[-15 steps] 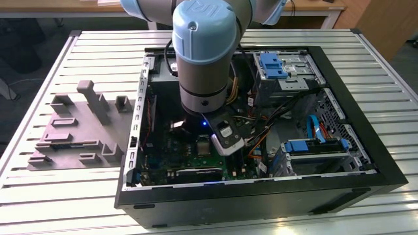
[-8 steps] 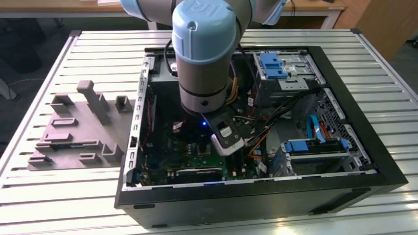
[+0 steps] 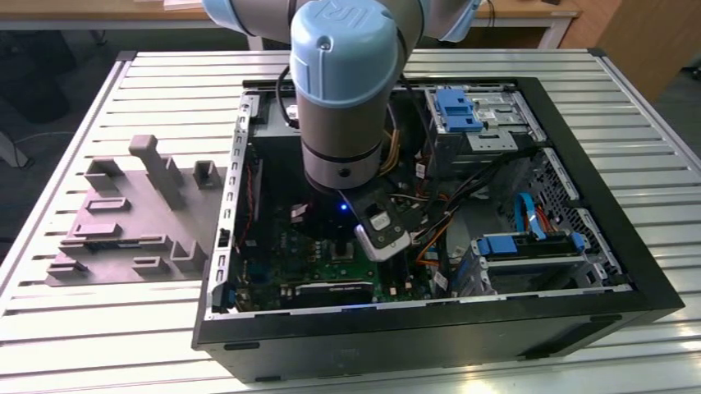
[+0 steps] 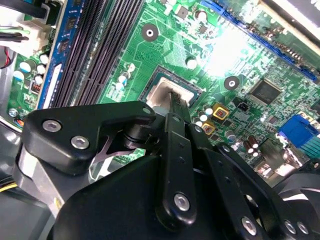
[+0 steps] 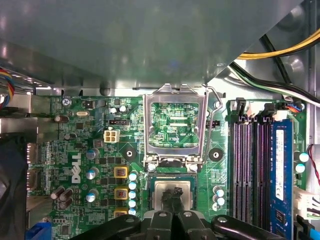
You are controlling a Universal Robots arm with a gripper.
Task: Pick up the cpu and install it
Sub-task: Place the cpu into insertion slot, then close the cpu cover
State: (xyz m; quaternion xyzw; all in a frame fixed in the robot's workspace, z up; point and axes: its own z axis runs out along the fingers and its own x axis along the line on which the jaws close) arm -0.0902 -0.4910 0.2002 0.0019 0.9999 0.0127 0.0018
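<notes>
The cpu [image 5: 186, 193] is a small silvery square lying flat in the socket of the green motherboard [image 5: 90, 150]; the second wrist view shows it as cpu [image 4: 159, 93]. My gripper [image 5: 173, 193] stands straight over its middle. The two black fingertips [image 5: 167, 196] are drawn close together and reach the chip's top, not its edges. In the second wrist view my gripper [image 4: 176, 98] ends as one thin bar on the metal top. In the exterior view the gripper [image 3: 370, 240] is deep inside the open computer case [image 3: 613, 246].
The socket's metal frame [image 5: 175, 100] stands flipped open beside the cpu. Black memory slots [image 5: 247, 170] and a blue module [image 5: 280, 175] flank it, with cable bundles [image 5: 280, 60] above. The grey moulded tray [image 3: 131, 222] lies on the slatted table at the exterior view's left.
</notes>
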